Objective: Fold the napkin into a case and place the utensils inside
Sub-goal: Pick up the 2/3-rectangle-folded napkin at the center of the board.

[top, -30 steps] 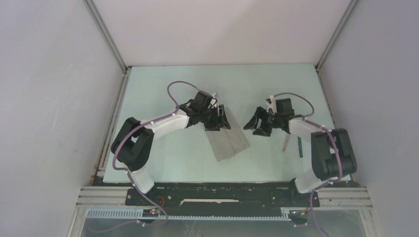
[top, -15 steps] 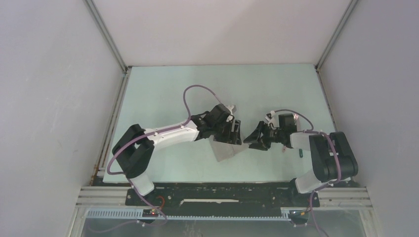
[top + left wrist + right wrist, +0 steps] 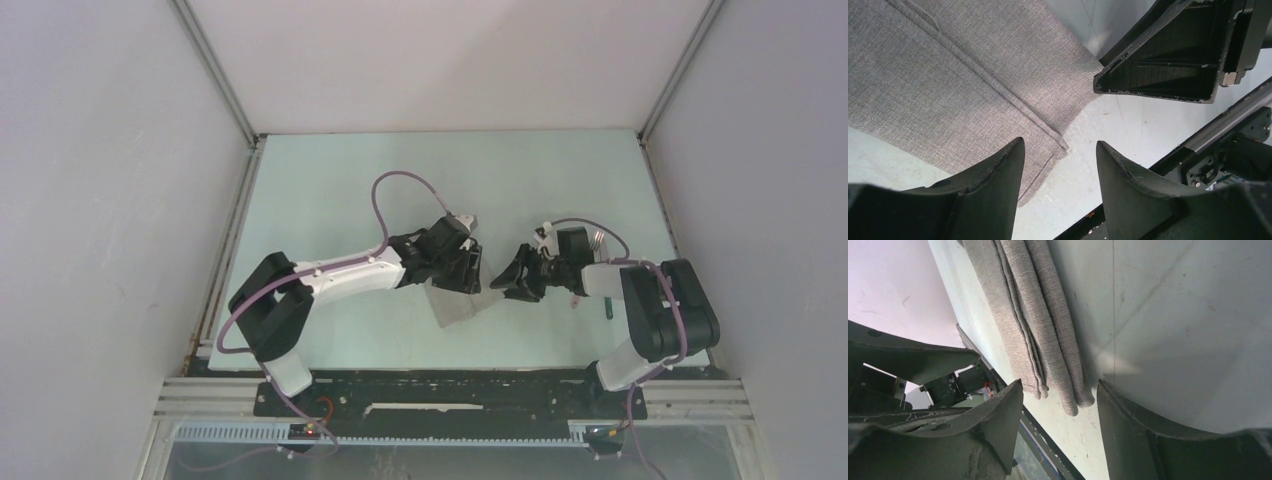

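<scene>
The napkin [image 3: 457,306] lies folded into a taupe-grey layered strip at mid-table, mostly under my left arm. My left gripper [image 3: 474,274] hovers low over the strip's right corner; in the left wrist view the left gripper [image 3: 1060,145] stands open, with the napkin [image 3: 948,75] corner between its fingers. My right gripper [image 3: 503,285] faces it from the right. In the right wrist view the right gripper [image 3: 1059,385] is open around the corner of the stacked napkin [image 3: 1033,315] edges. Of the utensils, a teal handle [image 3: 607,305] and a bit of pink handle [image 3: 575,300] show by the right arm.
The right gripper's black finger [image 3: 1168,65] sits close to my left fingers in the left wrist view. The pale green table [image 3: 330,180] is walled on three sides. A black rail [image 3: 450,385] runs along the near edge.
My left gripper has moved from the napkin's far end down to its right corner. My right gripper has moved nearer, up to that corner. The napkin has stayed flat.
</scene>
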You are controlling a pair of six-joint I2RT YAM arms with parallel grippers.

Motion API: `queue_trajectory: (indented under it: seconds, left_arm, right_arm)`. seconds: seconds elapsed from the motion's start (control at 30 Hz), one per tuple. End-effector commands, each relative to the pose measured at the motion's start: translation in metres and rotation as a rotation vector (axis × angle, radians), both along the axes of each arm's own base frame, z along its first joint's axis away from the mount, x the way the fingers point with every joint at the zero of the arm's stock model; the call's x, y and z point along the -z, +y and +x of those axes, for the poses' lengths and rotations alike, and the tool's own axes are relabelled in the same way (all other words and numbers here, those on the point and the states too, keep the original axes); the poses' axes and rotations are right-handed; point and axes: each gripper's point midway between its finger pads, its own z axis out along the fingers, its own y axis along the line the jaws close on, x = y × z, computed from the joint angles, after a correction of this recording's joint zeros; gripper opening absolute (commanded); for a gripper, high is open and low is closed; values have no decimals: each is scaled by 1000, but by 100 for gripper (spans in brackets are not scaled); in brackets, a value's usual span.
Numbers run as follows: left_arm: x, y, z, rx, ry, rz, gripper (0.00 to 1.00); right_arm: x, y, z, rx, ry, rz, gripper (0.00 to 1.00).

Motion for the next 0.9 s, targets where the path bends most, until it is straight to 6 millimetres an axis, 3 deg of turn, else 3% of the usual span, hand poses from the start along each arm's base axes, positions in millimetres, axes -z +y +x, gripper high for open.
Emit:
queue_trajectory:
  seconds: [0.0,0.27,0.37,0.43,0.53,0.63,0.73,0.87]
  left_arm:
    - [0,1,3,4,-52,33,62]
    - [-12,0,4,-9,-64,3,61]
    - [-12,-1,5,-11,-68,-3,61]
    - [-10,-4,5,-8,-73,-5,61]
    - [-3,-7,6,-3,-93,5,69]
    - [1,-9,8,-6,-139,32,73]
    - [2,-14,14,-17,-207,72,75]
    - [4,-25,16,-9,-276,121,69]
  right_arm:
    - [1,-9,8,9,-43,-91,65]
    - [6,-4,7,-3,-35,-96,64]
    - [2,3,5,-27,-31,-52,50]
    - [-8,8,5,-32,-40,-18,35]
    - [-25,13,6,-26,-70,-8,15]
    - [-36,16,3,-12,-54,-9,13]
    - [-41,20,3,6,-20,21,1]
    - [-41,27,2,17,37,66,0]
